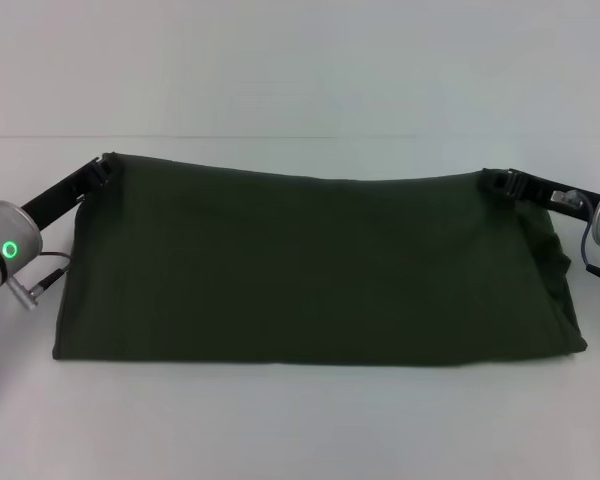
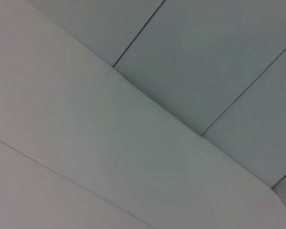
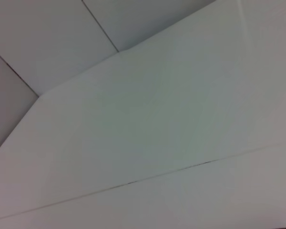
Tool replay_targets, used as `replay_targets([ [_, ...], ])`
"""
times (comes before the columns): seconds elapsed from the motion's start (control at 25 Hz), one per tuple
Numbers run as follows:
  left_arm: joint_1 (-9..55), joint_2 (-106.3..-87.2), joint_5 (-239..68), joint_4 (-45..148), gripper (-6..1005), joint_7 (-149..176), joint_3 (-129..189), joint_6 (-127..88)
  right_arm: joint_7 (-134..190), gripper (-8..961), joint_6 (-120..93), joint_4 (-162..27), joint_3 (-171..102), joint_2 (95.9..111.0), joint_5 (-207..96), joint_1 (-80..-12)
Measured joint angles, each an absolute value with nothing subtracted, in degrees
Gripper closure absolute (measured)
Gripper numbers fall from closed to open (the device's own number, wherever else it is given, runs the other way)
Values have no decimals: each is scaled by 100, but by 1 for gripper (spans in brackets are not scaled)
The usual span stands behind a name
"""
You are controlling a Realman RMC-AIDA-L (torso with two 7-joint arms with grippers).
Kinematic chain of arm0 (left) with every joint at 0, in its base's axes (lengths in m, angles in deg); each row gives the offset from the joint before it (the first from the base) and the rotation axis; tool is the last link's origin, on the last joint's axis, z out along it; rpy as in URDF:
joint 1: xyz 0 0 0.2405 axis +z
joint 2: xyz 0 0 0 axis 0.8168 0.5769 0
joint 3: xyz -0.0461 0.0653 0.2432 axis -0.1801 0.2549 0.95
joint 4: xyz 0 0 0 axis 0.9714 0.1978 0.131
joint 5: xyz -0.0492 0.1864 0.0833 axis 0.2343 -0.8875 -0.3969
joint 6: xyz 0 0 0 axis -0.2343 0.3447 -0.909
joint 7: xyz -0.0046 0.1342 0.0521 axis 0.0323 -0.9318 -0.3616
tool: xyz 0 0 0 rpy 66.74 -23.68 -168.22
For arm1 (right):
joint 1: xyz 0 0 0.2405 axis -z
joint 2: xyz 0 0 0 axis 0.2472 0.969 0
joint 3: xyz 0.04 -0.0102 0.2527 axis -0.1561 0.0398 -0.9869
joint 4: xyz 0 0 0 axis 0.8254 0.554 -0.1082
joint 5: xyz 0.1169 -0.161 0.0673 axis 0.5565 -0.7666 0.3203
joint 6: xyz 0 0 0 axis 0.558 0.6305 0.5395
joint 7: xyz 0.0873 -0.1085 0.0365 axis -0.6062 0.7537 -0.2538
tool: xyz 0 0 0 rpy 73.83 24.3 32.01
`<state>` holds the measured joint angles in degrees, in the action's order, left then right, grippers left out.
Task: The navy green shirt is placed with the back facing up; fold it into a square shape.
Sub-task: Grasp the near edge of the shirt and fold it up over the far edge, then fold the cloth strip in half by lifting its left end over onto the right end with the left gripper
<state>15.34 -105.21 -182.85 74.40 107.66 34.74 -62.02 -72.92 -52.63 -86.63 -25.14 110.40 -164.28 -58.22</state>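
Observation:
The navy green shirt [image 1: 310,270] hangs stretched wide across the head view, its plain dark side toward me and its lower edge resting on the white table [image 1: 300,430]. My left gripper [image 1: 104,166] is shut on the shirt's upper left corner. My right gripper [image 1: 492,181] is shut on its upper right corner. Both hold that top edge raised, and it sags a little in the middle. The right side bunches into folds below the right gripper. The wrist views show neither the shirt nor any fingers.
The white table runs in front of and behind the shirt. A pale wall [image 1: 300,60] rises behind it. The wrist views show only pale panels with dark seams [image 2: 138,38] [image 3: 100,26].

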Motion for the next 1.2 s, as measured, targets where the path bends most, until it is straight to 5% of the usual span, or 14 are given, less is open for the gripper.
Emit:
replay_targets([
  [0.24,1431,-10569,-17215,6971,965,9676,3451,-5587,-7230,761,-5120,-8571,-2514,11051,-16368,-5870],
  [0.52,1373,-10573,-16469,6626,874,8698,3452,-5419,-7197,429,-5154,-8566,-2514,11052,-16264,-5819],
  [0.64,1399,-10573,-16406,6603,681,8598,3450,-5424,-7205,305,-5183,-8566,-2536,11052,-16259,-5772],
  [1.0,1843,-10545,-16369,6643,428,8705,3452,-6542,-6380,45,-6772,-8779,-2566,10984,-14831,-4901],
  [1.2,2241,-10340,-16419,6670,293,9727,3722,-7205,-5376,52,-8025,-8808,-2497,10845,-14375,-4376],
])
